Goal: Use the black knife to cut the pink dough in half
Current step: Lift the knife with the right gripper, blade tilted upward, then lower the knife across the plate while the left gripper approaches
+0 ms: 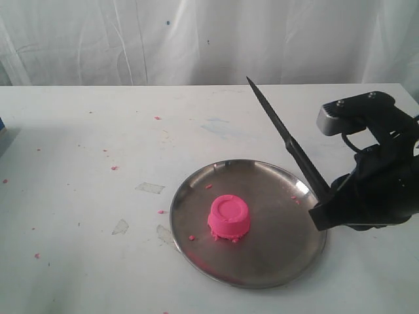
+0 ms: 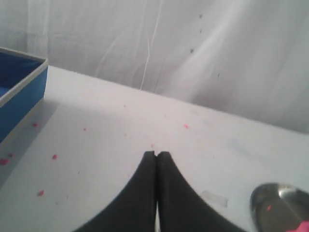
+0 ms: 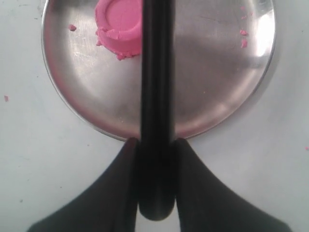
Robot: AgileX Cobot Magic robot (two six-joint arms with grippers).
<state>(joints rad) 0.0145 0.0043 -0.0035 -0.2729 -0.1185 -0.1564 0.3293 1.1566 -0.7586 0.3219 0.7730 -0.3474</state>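
Note:
The pink dough [image 1: 229,218] is one whole cup-shaped lump with a round flat top, sitting left of centre on the steel plate [image 1: 281,261]. My right gripper [image 1: 325,209] hangs over the plate's right rim, shut on the handle of the black knife [image 1: 281,131], whose blade rises up and to the left, well above the dough. From the right wrist the knife [image 3: 155,72] runs out over the plate [image 3: 217,87], covering one edge of the dough [image 3: 118,24], with the right gripper [image 3: 155,145] clamped round its handle. The left gripper [image 2: 157,154] is shut on nothing above bare table, outside the exterior view.
Tiny pink crumbs [image 1: 114,168] dot the white table, and a few lie on the plate. Bits of clear tape [image 1: 150,188] stick to the table left of the plate. A blue box [image 2: 19,92] stands near the left gripper. A white curtain hangs behind.

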